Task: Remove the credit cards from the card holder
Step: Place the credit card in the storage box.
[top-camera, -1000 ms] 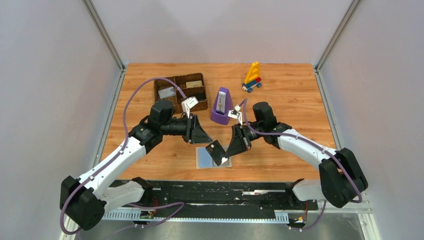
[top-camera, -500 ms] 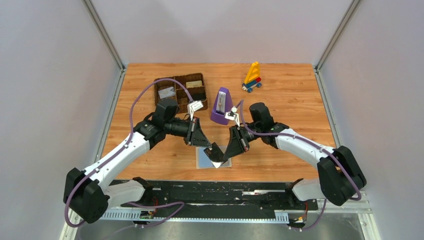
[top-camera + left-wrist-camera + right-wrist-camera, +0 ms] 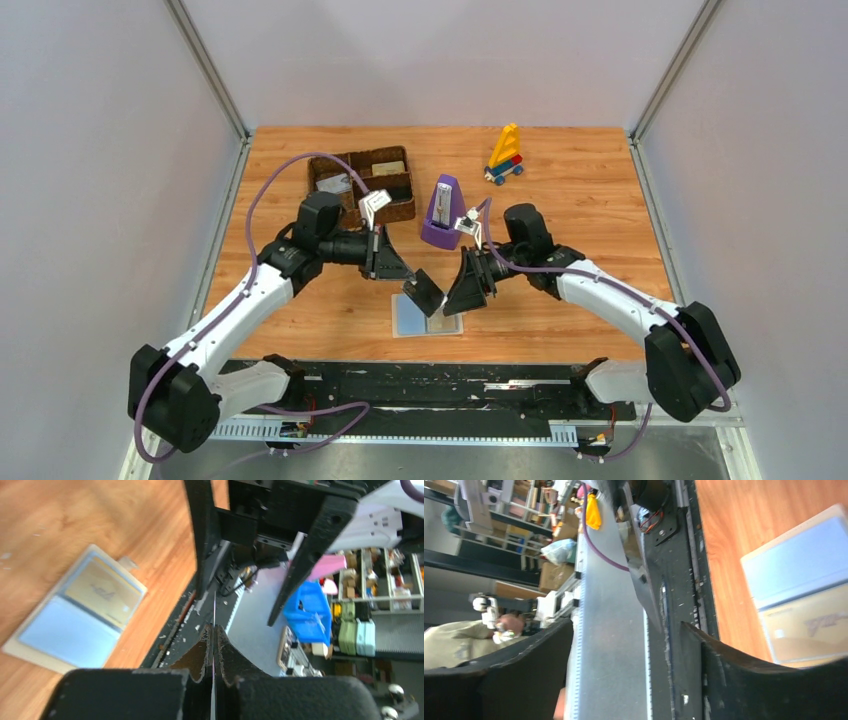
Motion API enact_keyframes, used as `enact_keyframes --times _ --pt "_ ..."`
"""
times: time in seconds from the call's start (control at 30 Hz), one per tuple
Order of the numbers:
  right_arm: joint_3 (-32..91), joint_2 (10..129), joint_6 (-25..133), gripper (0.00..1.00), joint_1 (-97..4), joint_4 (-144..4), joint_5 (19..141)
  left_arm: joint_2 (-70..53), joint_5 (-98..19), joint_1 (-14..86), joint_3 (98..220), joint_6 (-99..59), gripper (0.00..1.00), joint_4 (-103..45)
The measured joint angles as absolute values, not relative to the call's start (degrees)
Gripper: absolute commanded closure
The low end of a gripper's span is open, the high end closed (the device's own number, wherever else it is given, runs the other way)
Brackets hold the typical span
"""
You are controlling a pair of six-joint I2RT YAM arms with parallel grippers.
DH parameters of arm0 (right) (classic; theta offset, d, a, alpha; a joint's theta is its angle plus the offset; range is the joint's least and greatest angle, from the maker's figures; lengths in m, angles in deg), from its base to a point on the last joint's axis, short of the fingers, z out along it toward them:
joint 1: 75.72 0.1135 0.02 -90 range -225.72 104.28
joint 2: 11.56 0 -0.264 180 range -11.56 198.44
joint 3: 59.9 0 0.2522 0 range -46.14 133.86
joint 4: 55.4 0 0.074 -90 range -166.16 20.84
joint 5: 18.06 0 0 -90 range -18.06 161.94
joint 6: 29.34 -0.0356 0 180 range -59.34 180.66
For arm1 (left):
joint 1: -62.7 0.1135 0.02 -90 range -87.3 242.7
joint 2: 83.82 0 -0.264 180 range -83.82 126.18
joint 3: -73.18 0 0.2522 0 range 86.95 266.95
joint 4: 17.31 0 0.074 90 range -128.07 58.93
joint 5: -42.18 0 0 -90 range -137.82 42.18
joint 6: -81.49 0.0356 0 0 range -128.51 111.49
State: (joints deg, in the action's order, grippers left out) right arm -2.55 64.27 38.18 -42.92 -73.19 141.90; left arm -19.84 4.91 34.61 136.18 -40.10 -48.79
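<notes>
The light-blue card holder lies open on the wooden table near the front edge, with a tan credit card in one slot. Just above it my left gripper is shut on a black credit card, which the left wrist view shows edge-on as a thin line between the closed pads. My right gripper faces it from the right, open, its fingers on either side of the card's far end without pinching it. In the right wrist view the holder and tan card lie to the right.
A brown woven compartment tray with cards in it stands at the back left. A purple metronome sits just behind the grippers. A yellow, blue and red block toy is at the back right. The black base rail runs along the near edge.
My left gripper closed on the black card, then my right gripper opened and let it go. The left arm has pulled the card slightly left.
</notes>
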Motion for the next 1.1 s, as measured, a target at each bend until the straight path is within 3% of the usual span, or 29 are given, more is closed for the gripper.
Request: enact_keyframes --times 0.03,0.07,0.4,0.57,1.1 --pt "-2.55 63.64 38.0 0.01 -43.09 -73.17 141.13 -20.25 4.5 35.9 136.05 -40.34 1.0 -48.63" --pt "-2.55 63.11 37.76 0.0 -43.31 -73.19 140.43 -20.76 4.08 37.16 135.85 -40.65 1.0 -48.46" --pt "-2.59 55.81 35.42 0.0 -44.82 -73.17 133.53 -25.15 -5.58 51.63 134.17 -46.18 1.0 -45.73" --pt "-2.59 53.06 34.11 0.0 -44.84 -73.17 131.41 -23.93 -14.56 54.12 133.27 -51.34 1.0 -39.13" --pt "-2.59 51.96 32.23 0.0 -44.84 -73.26 129.37 2.39 -30.39 54.23 139.59 -55.8 1.0 -19.52"
